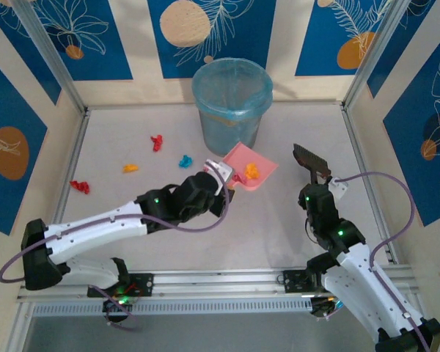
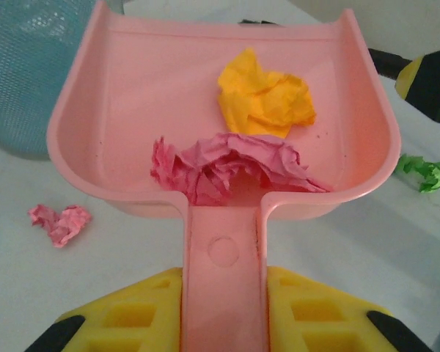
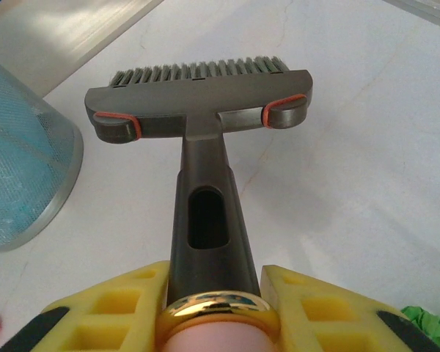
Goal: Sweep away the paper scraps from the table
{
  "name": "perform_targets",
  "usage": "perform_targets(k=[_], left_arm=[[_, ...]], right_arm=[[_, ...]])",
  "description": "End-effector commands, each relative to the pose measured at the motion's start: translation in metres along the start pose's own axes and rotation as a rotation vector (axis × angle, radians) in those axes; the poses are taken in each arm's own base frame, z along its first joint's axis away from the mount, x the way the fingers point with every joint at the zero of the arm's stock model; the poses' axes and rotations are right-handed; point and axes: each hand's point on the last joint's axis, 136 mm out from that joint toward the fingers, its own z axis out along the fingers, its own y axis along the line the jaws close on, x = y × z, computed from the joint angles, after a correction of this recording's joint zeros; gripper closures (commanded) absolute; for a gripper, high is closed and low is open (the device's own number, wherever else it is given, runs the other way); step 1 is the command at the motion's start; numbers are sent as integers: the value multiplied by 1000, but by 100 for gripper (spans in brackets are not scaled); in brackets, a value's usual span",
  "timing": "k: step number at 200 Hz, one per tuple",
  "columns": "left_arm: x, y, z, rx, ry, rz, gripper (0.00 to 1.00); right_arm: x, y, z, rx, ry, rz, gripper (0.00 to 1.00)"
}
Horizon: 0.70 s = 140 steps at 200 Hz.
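My left gripper (image 2: 224,312) is closed on the flat handle of a pink plastic dustpan (image 2: 132,88), one yellow finger pressed to each side of the handle. The pan's open mouth faces away from me. Inside it lie two crumpled wads: a yellow-orange one (image 2: 264,99) near the middle and a pink one (image 2: 235,165) against the back wall, above the handle root. The pan is held clear of the surface.

My right gripper (image 3: 213,312) is clamped round the shaft of a dark grey plastic hand brush (image 3: 202,110), with the bristles pointing away from me. From above, the brush (image 1: 312,160) sits to the right of the dustpan (image 1: 242,155), apart from it.

Paper scraps lie on the pale grey matte table (image 1: 279,227). Left of the pan are a blue one (image 1: 185,161), a red one (image 1: 158,142), an orange one (image 1: 130,168) and, near the left rail, another red one (image 1: 79,186). My left wrist camera shows a pink scrap (image 2: 59,222) beside the pan's left wall and a green one (image 2: 423,172) off its right wall.

A round wire-mesh bin with a blue liner (image 1: 231,103) stands upright just behind the dustpan.
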Motion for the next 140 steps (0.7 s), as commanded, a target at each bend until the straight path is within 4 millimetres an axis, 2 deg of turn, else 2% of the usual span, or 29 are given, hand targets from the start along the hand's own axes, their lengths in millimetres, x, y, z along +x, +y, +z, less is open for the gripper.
perform_targets(k=[1,7,33,56,73,91,113,140], left_arm=[[-11,13,-12,-85,99,-6,100],[-17,14,-13,-96,115,-6,100],[-65,21,-21,-150,95,-33,100],[-100,32,-18,-156,84,-87,100],[-117,43,-2,-129,108,-165,100],[-143,49,11,-68,92,-224,100],[-171,65,23,-97,70,-236,100],[-189,84,45,-14,60,-363,100]], right_arm=[[-14,10,-1,-42,-64,41,100],[-13,10,0,-44,-61,43,100],[-13,11,-1,-48,-62,40,100],[-11,12,0,-55,-60,41,100],[-10,14,1,-60,-58,35,100],[-11,13,1,-55,-61,31,100],[-11,14,1,-57,-61,29,100],[-11,14,1,-57,-62,24,100]])
